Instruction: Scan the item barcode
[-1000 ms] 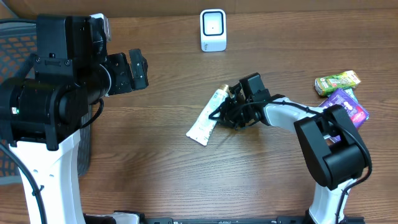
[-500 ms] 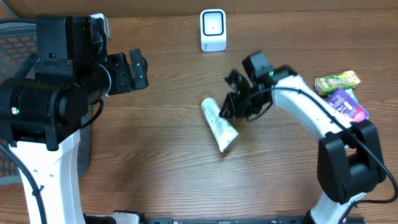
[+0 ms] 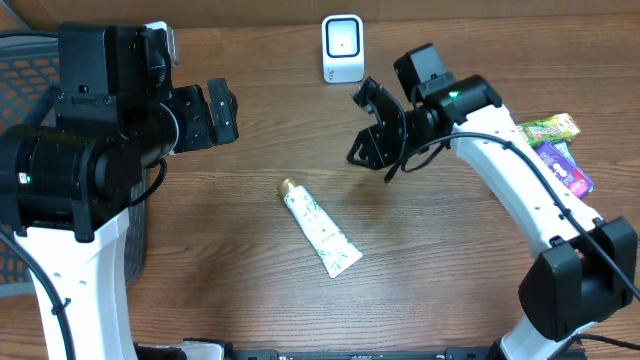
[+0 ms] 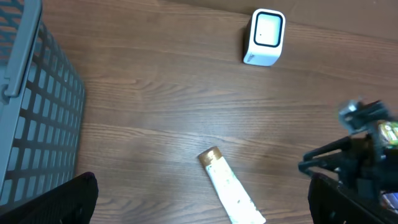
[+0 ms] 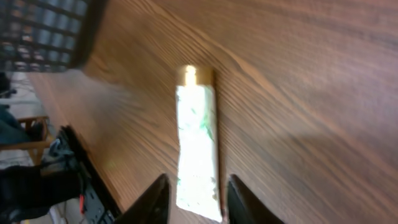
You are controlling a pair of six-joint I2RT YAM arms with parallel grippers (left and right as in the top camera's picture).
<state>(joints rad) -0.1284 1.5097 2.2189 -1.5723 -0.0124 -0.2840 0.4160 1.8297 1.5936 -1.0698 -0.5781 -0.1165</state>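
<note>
The tube lies flat on the table, well short of the scanner. My right gripper hangs clear of it, jaws parted and empty; the left gripper gapes wide. I'd pinch across the tube's middle. I can't see a barcode; it's possibly underneath, so I'd plan a roll.
</note>
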